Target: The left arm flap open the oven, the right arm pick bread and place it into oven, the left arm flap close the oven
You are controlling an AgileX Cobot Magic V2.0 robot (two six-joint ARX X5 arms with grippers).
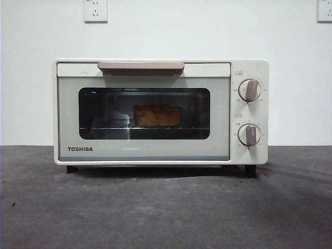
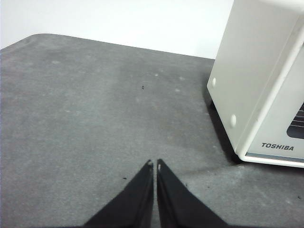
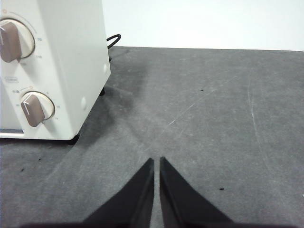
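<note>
With the bread (image 1: 156, 115) on the rack behind the oven (image 1: 161, 111)'s shut door, both the left gripper (image 2: 155, 164) and right gripper (image 3: 156, 160), jaws together beside the oven, look best kept parked clear.

I get even, bright light; the cream-white boxy oven (image 1: 161, 111) shadows the dark grey tabletop (image 1: 166, 207) beneath; glass window dim.

The oven (image 1: 161, 111) is standing on the table (image 1: 166, 207) with its door shut, its back to the wall (image 1: 166, 31). The bread (image 1: 156, 115) is sitting inside on the rack (image 1: 104, 127), behind the window. Two knobs (image 1: 251, 90) are sitting one above the other, right of the door; the handle (image 1: 140, 66) is lying across the door's top.
</note>
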